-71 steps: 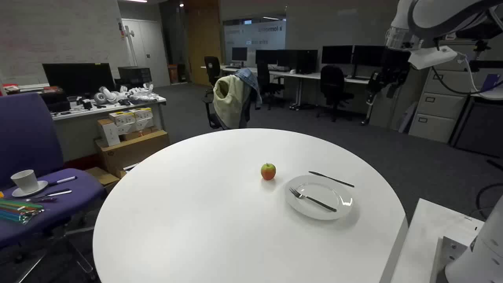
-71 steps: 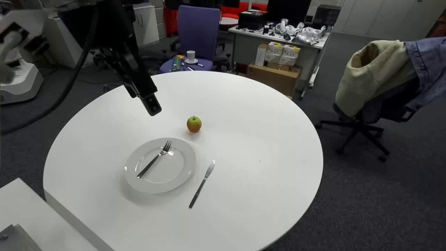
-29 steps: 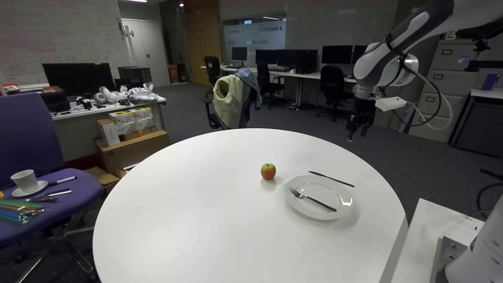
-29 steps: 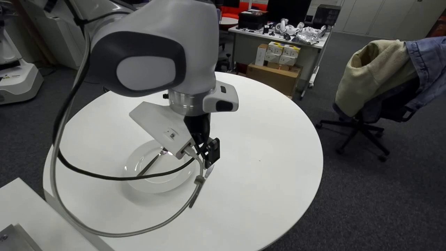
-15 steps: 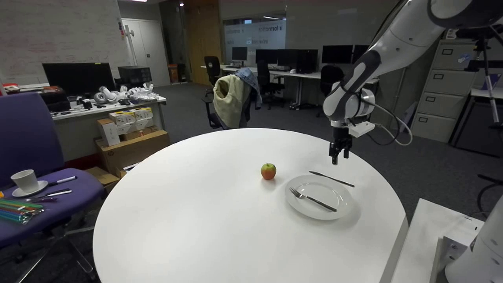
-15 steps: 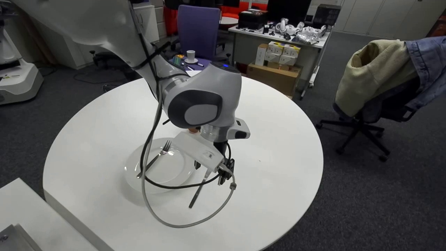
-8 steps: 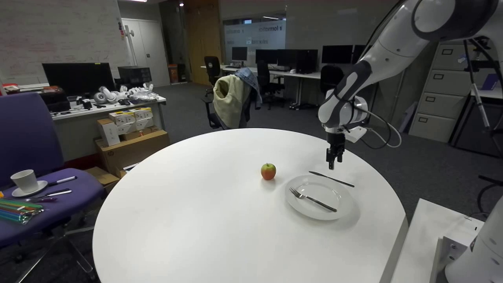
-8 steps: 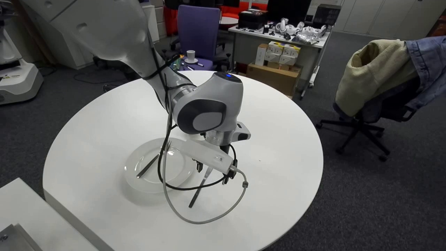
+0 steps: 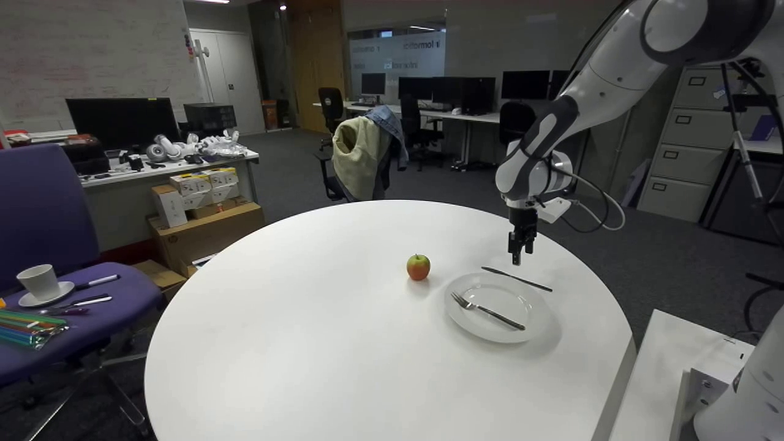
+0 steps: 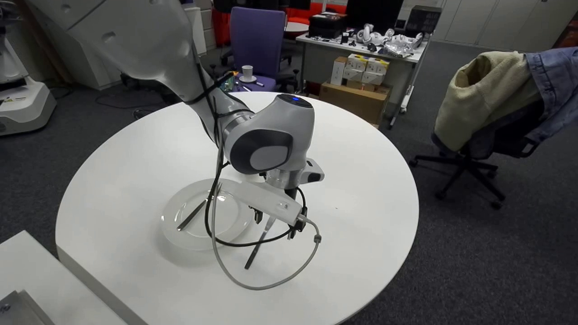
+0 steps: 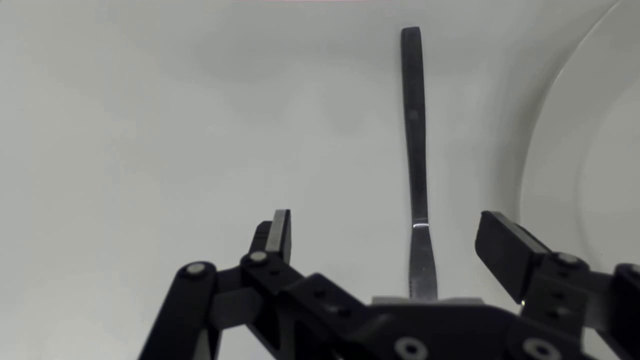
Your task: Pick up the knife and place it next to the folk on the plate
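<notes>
The dark knife [image 9: 508, 275] lies flat on the table beside the white plate [image 9: 474, 329]. The silvery fork [image 9: 499, 316] with a dark handle lies on the plate; the arm's cables partly cover it in an exterior view [image 10: 192, 215]. My gripper [image 9: 522, 256] is open and empty, pointing down above the knife. In the wrist view the knife [image 11: 415, 130] passes between the open fingers of my gripper [image 11: 386, 214], closer to the right finger [image 11: 507, 250]. The blade's tip is hidden behind the gripper body. The plate's rim [image 11: 545, 165] is just right of the right finger.
An apple [image 9: 418, 267] stands on the round white table [image 9: 306, 318] near the plate; the arm hides it in an exterior view. A cable loop [image 10: 257, 288] hangs from the wrist camera housing [image 10: 271, 203]. A purple chair [image 9: 79, 294] holds a cup and pens.
The gripper moved a little sideways over the table and descended above the knife, turning to point down. In the last half second it is almost still. Knife, fork and plate have not moved.
</notes>
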Tool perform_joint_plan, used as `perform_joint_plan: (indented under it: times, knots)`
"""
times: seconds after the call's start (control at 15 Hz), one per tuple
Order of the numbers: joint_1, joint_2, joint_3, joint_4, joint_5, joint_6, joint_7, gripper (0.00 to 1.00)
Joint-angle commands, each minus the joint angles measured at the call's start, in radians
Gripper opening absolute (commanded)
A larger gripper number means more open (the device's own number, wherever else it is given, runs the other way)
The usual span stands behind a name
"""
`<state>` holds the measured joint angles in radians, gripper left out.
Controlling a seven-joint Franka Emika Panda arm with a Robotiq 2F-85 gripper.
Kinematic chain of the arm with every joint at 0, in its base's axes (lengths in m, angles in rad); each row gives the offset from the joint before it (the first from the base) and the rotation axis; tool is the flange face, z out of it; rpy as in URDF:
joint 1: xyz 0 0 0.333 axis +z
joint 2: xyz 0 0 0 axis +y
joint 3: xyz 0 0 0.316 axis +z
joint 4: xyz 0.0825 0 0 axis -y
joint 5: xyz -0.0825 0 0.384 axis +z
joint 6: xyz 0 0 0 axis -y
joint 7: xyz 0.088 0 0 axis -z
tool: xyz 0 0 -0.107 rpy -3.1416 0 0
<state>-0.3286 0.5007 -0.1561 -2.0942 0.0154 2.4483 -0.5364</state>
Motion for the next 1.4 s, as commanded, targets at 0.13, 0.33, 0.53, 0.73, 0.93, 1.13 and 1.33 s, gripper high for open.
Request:
perform_joint_plan:
  times: [0.13,0.33,0.53,0.73,0.93,1.13,1.33]
  knots:
    - [-0.002,0.010,0.015,0.001,-0.053,0.019,0.022,1.00]
    - [0.005,0.019,0.007,0.003,-0.085,0.028,0.042,1.00]
    - [0.002,0.033,0.011,0.008,-0.095,0.038,0.047,1.00]
    - [-0.003,0.060,0.024,0.013,-0.086,0.059,0.041,1.00]
    - [-0.013,0.089,0.045,0.010,-0.070,0.120,0.036,1.00]
    - [-0.014,0.111,0.057,0.005,-0.075,0.175,0.042,1.00]
    - [-0.019,0.110,0.062,0.003,-0.074,0.196,0.045,1.00]
